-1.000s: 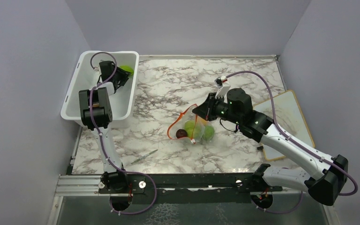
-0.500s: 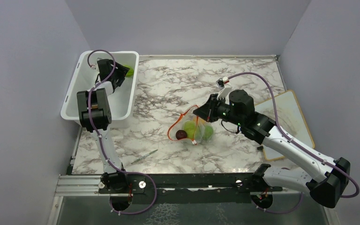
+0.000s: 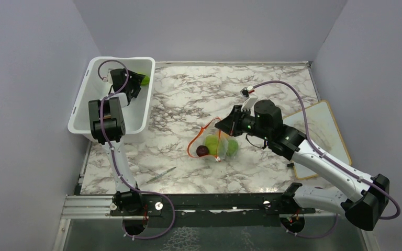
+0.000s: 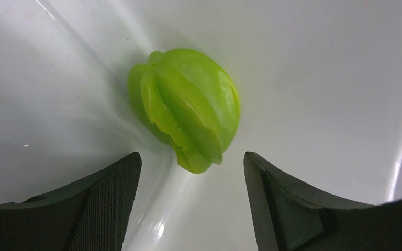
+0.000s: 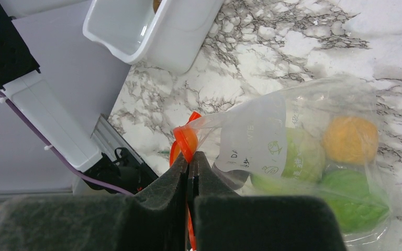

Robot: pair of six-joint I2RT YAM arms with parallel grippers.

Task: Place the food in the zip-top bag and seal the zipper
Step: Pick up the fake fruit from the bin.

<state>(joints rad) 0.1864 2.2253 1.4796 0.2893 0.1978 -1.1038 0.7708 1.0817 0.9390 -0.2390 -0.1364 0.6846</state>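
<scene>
Now, green fruit (image 4: 186,107) straight ahead of left gripper (image 4: 189,178)

Its jaws stand open either side of the green fruit in the tub (image 3: 84,111) far right corner, not touching. Right gripper (image 5: 190,162) pinches the zipper (image 5: 185,140), lifting the bag (image 5: 298,112) mouth mid-table (image 3: 178,99), well apart

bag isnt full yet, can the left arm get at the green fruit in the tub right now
Probably yes: the left gripper is open inside the white tub, pointed at the green fruit, with nothing in the way.
</scene>
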